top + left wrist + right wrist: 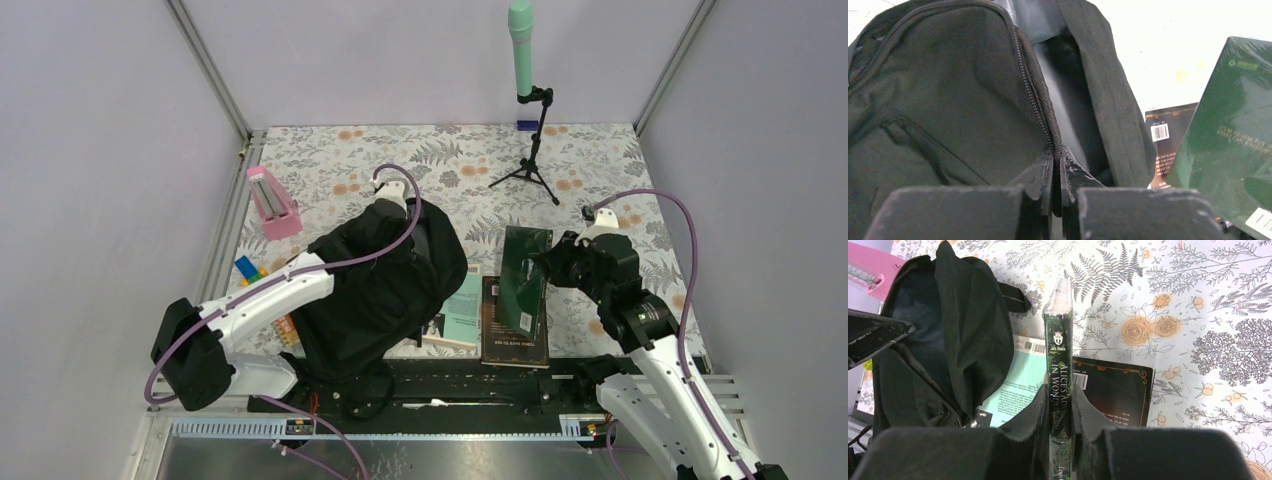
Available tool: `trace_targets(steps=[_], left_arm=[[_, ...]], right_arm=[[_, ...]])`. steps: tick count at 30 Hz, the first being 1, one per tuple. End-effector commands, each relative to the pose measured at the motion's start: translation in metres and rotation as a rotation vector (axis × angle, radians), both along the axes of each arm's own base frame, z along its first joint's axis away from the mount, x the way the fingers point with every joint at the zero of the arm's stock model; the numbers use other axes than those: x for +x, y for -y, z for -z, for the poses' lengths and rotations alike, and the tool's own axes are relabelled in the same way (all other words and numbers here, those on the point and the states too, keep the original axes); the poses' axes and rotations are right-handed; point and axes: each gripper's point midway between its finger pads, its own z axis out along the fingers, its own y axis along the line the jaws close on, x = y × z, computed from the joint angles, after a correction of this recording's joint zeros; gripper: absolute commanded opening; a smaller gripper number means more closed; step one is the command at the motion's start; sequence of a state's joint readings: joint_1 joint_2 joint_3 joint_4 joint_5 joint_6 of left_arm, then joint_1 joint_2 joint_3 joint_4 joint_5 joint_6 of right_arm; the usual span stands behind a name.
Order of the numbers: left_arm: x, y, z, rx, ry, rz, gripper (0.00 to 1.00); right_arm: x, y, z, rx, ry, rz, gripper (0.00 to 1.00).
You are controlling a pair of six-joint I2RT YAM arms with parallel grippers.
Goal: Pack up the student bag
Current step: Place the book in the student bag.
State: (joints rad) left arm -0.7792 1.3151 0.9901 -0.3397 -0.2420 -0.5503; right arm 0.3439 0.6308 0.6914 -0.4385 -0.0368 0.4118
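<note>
The black student bag point(385, 285) lies at centre left, its main compartment gaping toward the right. My left gripper point(392, 203) is shut on the bag's zipper edge point(1048, 135) and holds the opening up. My right gripper point(556, 262) is shut on a dark green book point(525, 275), gripping it by the spine point(1059, 370) and holding it above the table just right of the bag. The green book also shows at the right of the left wrist view point(1233, 130). The bag's opening shows in the right wrist view point(933, 340).
A mint-green book point(462, 310) and a black book with orange trim point(512, 340) lie on the floral cloth under the held book. A pink box point(272, 203) stands at left, coloured blocks point(248, 270) beside the bag, a tripod with a green cylinder point(527, 150) at the back.
</note>
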Motion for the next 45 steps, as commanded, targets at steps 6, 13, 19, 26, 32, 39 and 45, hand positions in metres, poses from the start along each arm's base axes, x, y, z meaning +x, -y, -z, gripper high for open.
trace_targets(steps=[6, 13, 19, 26, 32, 39, 45], left_arm=[[-0.022, -0.025, -0.066, 0.012, 0.113, 0.116, 0.0], [-0.049, -0.035, -0.09, 0.1, 0.158, 0.369, 0.0], [-0.058, -0.035, -0.105, 0.04, 0.269, 0.418, 0.0], [-0.065, -0.042, -0.12, -0.021, 0.353, 0.413, 0.0], [-0.066, -0.046, -0.117, -0.008, 0.35, 0.408, 0.0], [-0.067, -0.046, -0.122, -0.023, 0.37, 0.407, 0.0], [-0.07, -0.045, -0.127, -0.048, 0.394, 0.417, 0.0]], right_arm=[[0.001, -0.016, -0.085, 0.171, 0.178, -0.037, 0.0], [0.009, -0.052, -0.137, 0.36, 0.229, -0.161, 0.0], [0.022, -0.08, -0.168, 0.475, 0.263, -0.225, 0.0], [0.032, -0.145, -0.167, 0.494, 0.215, -0.357, 0.0], [0.035, -0.189, -0.119, 0.45, 0.081, -0.428, 0.0], [0.031, -0.202, -0.086, 0.413, -0.044, -0.481, 0.0], [0.031, -0.215, -0.074, 0.437, -0.122, -0.51, 0.0]])
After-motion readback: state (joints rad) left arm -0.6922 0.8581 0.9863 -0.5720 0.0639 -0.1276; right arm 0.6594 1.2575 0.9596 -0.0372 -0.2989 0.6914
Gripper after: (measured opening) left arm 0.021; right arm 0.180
